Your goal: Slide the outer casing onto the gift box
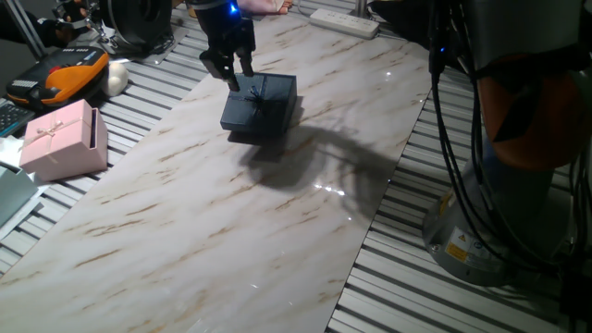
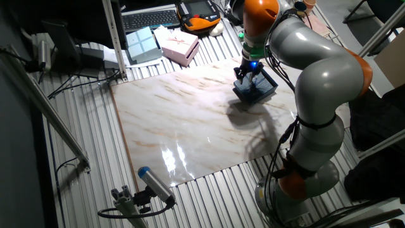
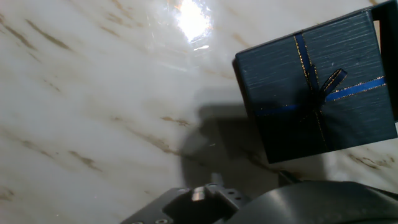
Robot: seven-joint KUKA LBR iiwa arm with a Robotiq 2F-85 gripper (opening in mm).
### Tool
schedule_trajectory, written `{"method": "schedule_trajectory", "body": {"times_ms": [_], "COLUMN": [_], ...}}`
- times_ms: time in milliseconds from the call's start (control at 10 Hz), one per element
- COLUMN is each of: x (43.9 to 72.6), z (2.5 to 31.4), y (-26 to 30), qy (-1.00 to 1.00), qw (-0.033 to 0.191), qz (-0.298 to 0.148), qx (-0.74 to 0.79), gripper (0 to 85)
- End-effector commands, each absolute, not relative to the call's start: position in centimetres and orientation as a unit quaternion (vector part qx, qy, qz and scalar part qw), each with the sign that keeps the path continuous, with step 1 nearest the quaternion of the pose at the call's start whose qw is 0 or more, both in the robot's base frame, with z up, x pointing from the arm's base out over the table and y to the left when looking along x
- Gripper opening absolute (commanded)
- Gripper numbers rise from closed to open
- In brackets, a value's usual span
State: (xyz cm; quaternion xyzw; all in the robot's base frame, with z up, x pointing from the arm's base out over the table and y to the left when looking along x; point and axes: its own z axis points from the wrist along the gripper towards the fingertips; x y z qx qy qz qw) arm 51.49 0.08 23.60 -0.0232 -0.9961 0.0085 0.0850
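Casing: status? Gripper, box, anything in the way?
Gripper at casing's far edge, grip state unclear. Casing sits over gift box, slightly askew. Pink box far off, nothing in the way.

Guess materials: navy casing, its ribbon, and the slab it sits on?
Outer casing: likely paper-wrapped cardboard, matte; fine ribbed lines show on its top.
Ribbon: thin fabric-like band, blue with glittery gold edges.
Tabletop slab: glossy, marble-patterned; lamp glare reflects off it. Real stone or printed laminate, can't tell.
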Motion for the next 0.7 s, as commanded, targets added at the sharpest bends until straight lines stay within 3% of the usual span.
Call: {"method": "schedule_trajectory", "body": {"times_ms": [0,600], "x": [51.49,51.48], "z": [23.58,23.58], "y": [0.07,0.08], "qy": [-0.996,-0.996], "qw": [0.085,0.086], "qz": [0.009,0.010], "qx": [-0.023,-0.008], "gripper": [0.0,0.0]}}
